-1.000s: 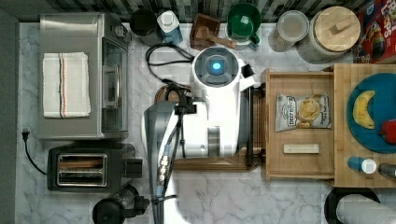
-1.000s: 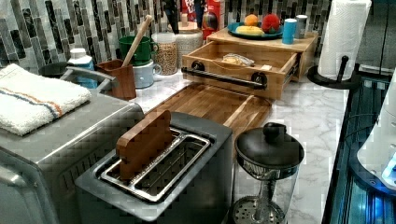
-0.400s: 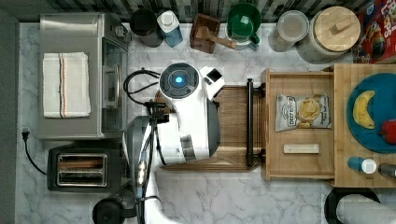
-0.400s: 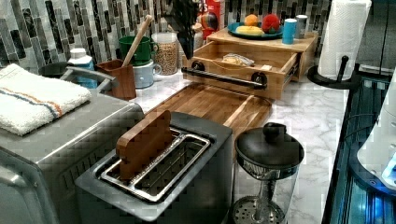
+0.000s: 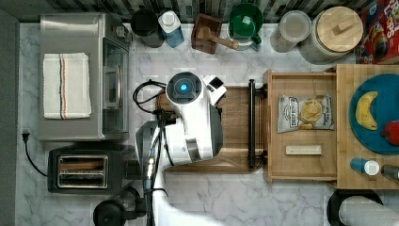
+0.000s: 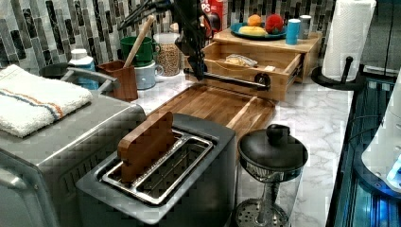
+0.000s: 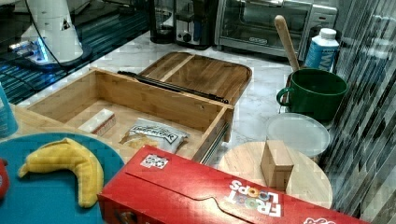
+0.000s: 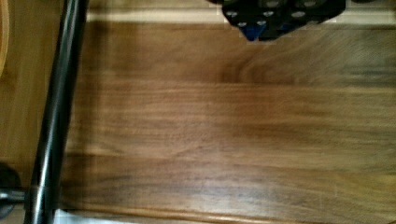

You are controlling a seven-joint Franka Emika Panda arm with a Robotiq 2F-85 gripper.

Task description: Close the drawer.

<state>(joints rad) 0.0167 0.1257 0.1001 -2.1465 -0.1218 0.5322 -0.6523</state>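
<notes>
In the top view, the white arm (image 5: 195, 122) hangs over the dark cutting board (image 5: 235, 127) at centre; whether its pincer is spread or pressed together, I cannot tell. To the top view's right, the drawer (image 5: 301, 162) stands pulled open, its black bar handle (image 5: 251, 123) over the board's right edge, a chip bag (image 5: 306, 113) lying inside.

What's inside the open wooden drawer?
Inside the drawer are a bag of chips and a small pale stick-shaped pack, lying apart on the bare wood floor. The back end slides under the butcher-block top, so anything there is hidden.
</notes>
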